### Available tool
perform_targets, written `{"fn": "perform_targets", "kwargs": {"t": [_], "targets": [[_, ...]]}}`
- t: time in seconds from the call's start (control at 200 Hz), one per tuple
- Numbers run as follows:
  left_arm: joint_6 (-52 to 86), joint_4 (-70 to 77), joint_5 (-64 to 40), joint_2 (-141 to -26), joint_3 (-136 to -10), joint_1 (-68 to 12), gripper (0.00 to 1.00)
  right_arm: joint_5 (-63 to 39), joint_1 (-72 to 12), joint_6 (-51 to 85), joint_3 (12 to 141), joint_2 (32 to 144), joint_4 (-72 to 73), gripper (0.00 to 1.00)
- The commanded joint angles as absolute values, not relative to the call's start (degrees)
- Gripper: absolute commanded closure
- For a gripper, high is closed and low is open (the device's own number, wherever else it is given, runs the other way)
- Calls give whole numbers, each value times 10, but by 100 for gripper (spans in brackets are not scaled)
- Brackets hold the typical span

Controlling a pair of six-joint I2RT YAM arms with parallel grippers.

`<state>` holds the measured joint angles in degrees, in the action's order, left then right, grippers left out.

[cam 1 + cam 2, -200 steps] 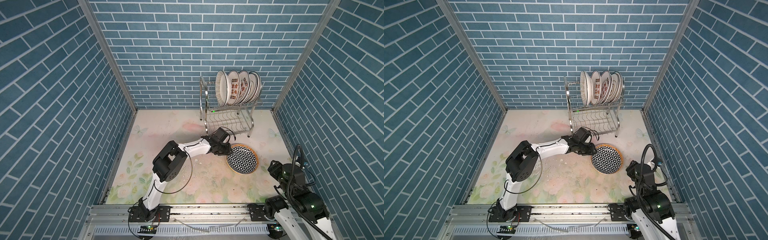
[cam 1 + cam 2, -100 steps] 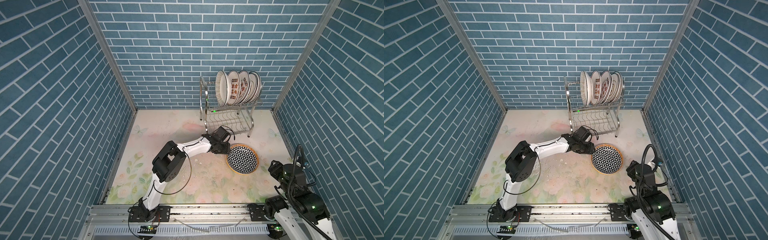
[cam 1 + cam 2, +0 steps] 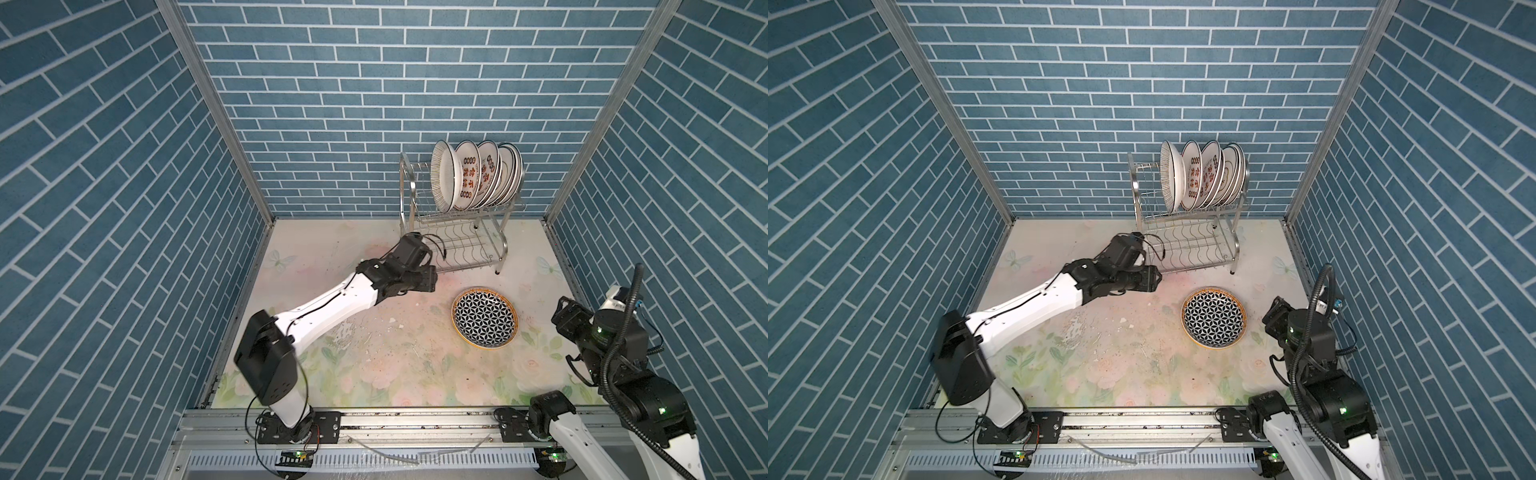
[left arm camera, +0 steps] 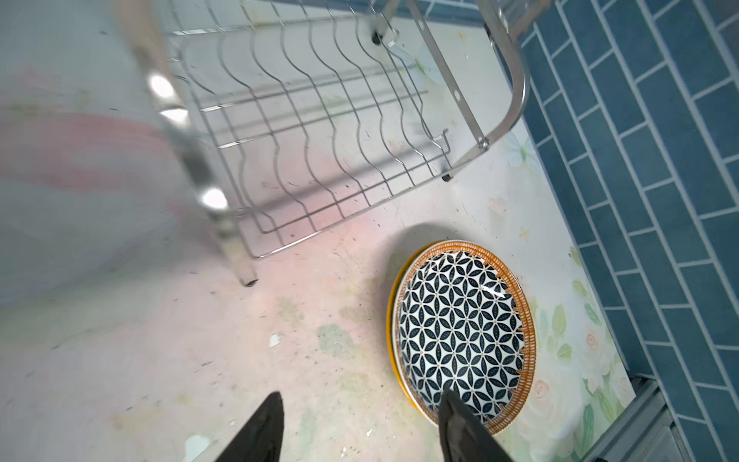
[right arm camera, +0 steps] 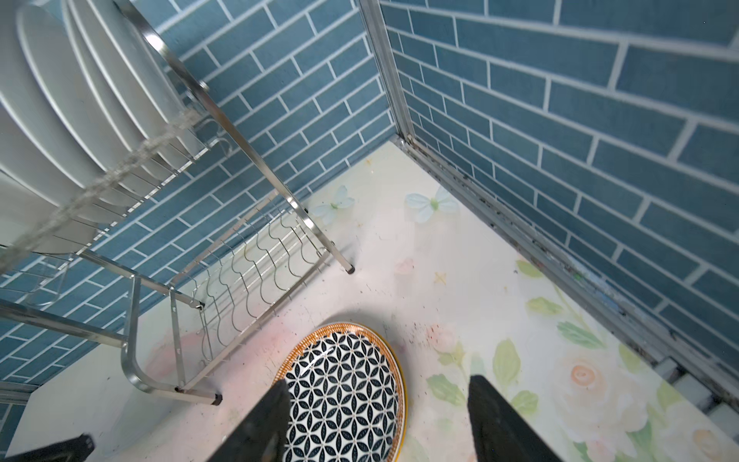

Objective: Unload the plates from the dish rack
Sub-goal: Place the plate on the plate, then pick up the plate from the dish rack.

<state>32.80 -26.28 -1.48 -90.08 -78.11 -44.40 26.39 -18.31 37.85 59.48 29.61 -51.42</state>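
- The left fingers [image 4: 264,436] stand apart with nothing between them. They hang well above the counter [image 3: 374,353], just beside the front left corner of the dish rack [image 3: 402,195].
- The right fingers [image 5: 266,424] are also spread and hold nothing. That arm is folded back at the front right, well apart from the rack.
- The plates [image 3: 478,178] left to unload stand on edge in the rack's upper tier, packed in a row that runs side to side along the back wall, with their faces turned toward the robot's left.
- From the left fingers that row lies up, back and a little to the right. The left arm is clearly the nearer one, and the black-striped plate [image 3: 442,178] at the left end of the row is its closest rim.
- I'd judge the next reach has to rise past the lower shelf and take a rim from above.
- Count: one rack, two tiers, the wavy lower shelf bare. I make it about six plates upright, though the back ones crowd too tightly to be sure.
- On the counter lies the patterned plate [image 3: 484,318], flat and face up, nearer the right arm. A yellow edge peeks from under it, so there may be two stacked there; I cannot tell.
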Motion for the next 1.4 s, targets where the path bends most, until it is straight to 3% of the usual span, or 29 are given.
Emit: {"fn": "perform_targets", "kwargs": {"t": [0.0,0.195,0.395,0.905,1.395], "targets": [[311,-285,11,-831,-724,-416,35,267,-181,300,689,353,-495,29],[299,-290,11,-691,-637,-361,31,220,-181,218,877,494,-485,29],[282,-294,0,-622,-597,-313,28,168,-181,153,1008,613,-439,28],[234,-287,47,-554,-548,-274,21,6,-199,125,1148,820,-340,27],[243,-275,31,-558,-527,-244,19,166,-352,48,1385,1022,-436,28]]}}
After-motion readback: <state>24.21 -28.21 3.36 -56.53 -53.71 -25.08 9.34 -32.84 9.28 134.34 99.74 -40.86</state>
